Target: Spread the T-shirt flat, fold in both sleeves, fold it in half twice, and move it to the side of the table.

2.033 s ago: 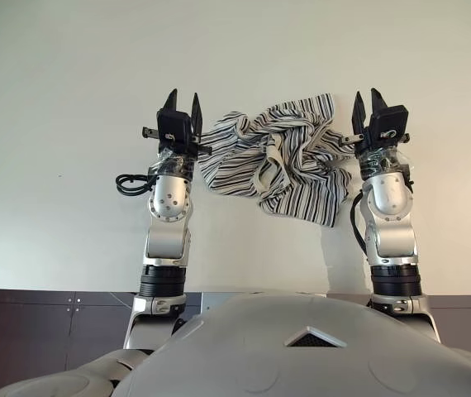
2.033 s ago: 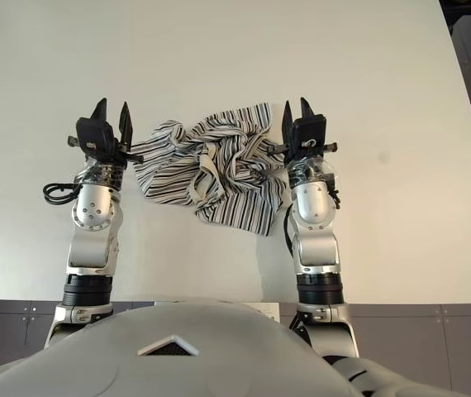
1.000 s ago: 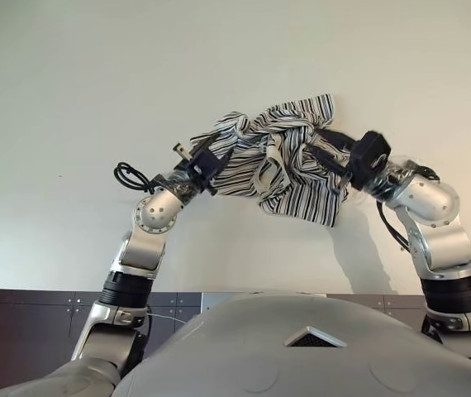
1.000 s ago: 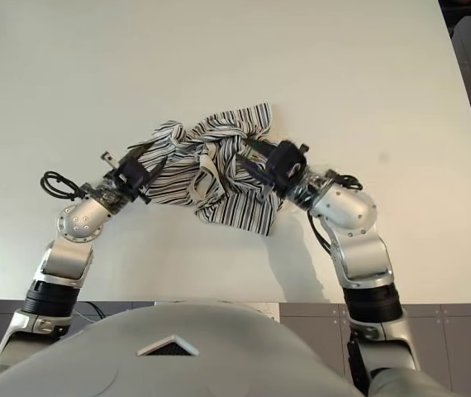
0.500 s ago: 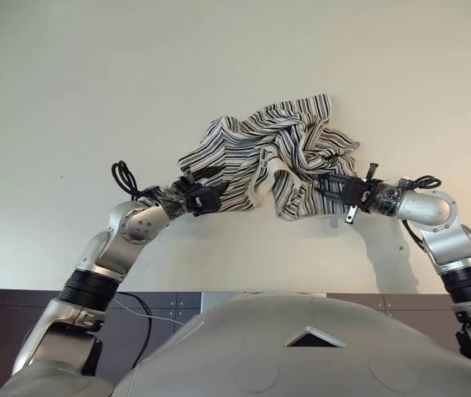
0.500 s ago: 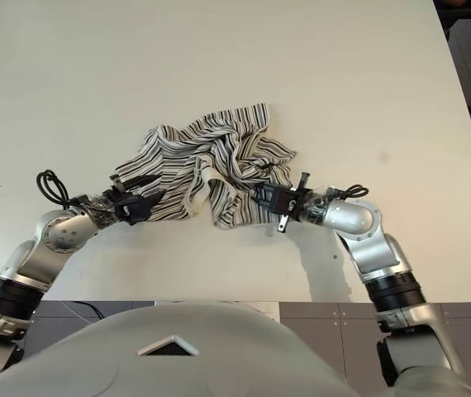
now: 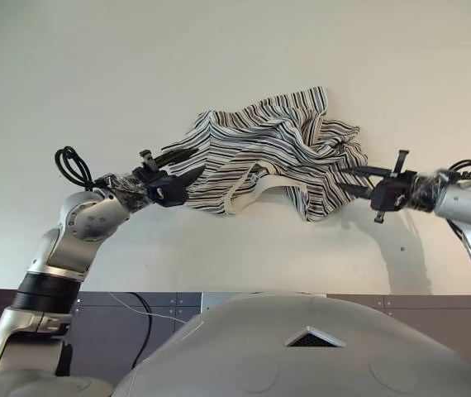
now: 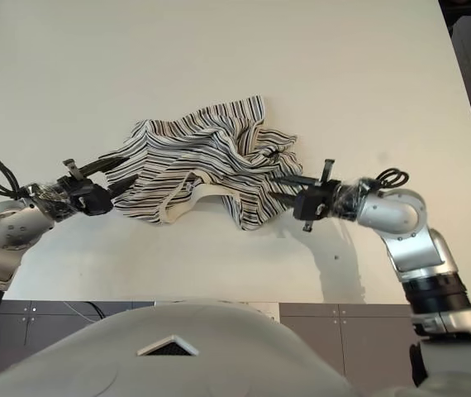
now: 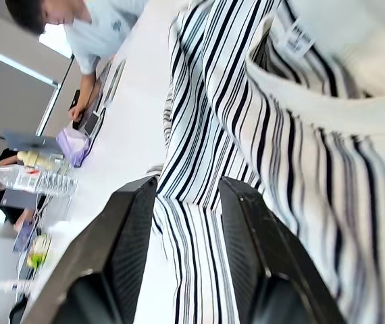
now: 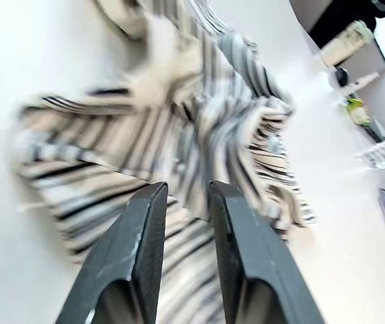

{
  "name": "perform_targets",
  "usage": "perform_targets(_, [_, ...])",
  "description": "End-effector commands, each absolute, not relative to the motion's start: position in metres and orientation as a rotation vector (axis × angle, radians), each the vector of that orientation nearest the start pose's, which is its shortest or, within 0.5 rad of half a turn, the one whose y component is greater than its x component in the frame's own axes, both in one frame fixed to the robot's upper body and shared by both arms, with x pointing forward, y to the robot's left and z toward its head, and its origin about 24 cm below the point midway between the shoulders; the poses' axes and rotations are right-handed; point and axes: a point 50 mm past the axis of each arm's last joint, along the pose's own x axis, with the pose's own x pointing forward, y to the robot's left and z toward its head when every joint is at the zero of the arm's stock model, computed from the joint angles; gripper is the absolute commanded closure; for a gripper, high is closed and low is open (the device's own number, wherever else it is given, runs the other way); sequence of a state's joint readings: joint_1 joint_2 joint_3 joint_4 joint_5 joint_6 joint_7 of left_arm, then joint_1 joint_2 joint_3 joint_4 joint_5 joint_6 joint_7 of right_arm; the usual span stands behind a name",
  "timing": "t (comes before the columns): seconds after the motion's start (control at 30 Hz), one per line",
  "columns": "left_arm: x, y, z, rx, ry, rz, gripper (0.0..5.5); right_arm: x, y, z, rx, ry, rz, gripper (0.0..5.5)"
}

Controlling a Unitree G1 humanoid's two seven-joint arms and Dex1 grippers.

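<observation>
The T-shirt (image 7: 260,136) is black-and-white striped with a cream collar (image 7: 248,188). It lies bunched and partly stretched on the white table (image 7: 95,66), between my two grippers. My left gripper (image 7: 184,168) is open at the shirt's left edge; in the left wrist view striped cloth (image 9: 199,135) runs between its dark fingers (image 9: 135,229). On the opposite side, my right gripper (image 7: 344,179) is partly open at the shirt's right edge, and the right wrist view has cloth (image 10: 179,128) between its fingers (image 10: 145,229). The collar lies low in the middle.
The table's front edge (image 7: 219,291) runs just below both arms, and its right edge (image 8: 467,91) lies beyond my right arm. Open table top stretches behind the shirt. Bottles (image 9: 17,177) and small items stand on a desk far off in the room.
Both arms swung from beside the heap to its near side, then drew outward to left and right. The shirt went from a crumpled heap to a wider, stretched shape.
</observation>
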State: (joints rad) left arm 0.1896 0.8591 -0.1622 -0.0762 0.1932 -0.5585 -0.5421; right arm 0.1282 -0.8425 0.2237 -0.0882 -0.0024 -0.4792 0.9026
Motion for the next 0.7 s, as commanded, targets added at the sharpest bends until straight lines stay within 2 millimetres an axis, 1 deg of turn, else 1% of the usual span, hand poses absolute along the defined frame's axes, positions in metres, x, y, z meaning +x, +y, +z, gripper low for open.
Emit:
perform_targets(0.03, [0.163,0.216,0.052,1.033,0.005,-1.179,3.81,0.166,-0.194,0.052,-0.792,0.132,1.375,4.37])
perform_targets(0.1, [0.152,0.219,0.04,1.044,0.072,-1.235,3.81,0.161,-0.193,0.046,-0.783,0.161,1.376,4.37])
perform_targets(0.17, [0.147,0.223,0.031,1.074,0.104,-1.247,3.81,0.162,-0.194,0.043,-0.803,0.172,1.354,4.37])
perform_targets(0.23, [0.144,0.229,0.024,1.106,0.14,-1.25,3.81,0.166,-0.197,0.038,-0.866,0.176,1.331,4.37])
perform_targets(0.37, [0.148,0.233,0.017,1.178,0.13,-1.237,3.81,0.17,-0.194,0.033,-0.922,0.145,1.318,4.37])
perform_targets(0.53, [0.148,0.236,0.006,1.253,0.136,-1.238,3.81,0.171,-0.189,0.03,-0.946,0.116,1.326,4.37])
perform_targets(0.63, [0.152,0.237,0.002,1.289,0.149,-1.229,3.81,0.174,-0.187,0.028,-0.952,0.104,1.325,4.37])
perform_targets(0.67, [0.153,0.239,0.0,1.298,0.163,-1.224,4.0,0.174,-0.187,0.028,-0.953,0.101,1.325,4.37])
perform_targets(0.7, [0.153,0.242,-0.001,1.306,0.179,-1.221,4.08,0.174,-0.187,0.027,-0.953,0.102,1.325,4.37])
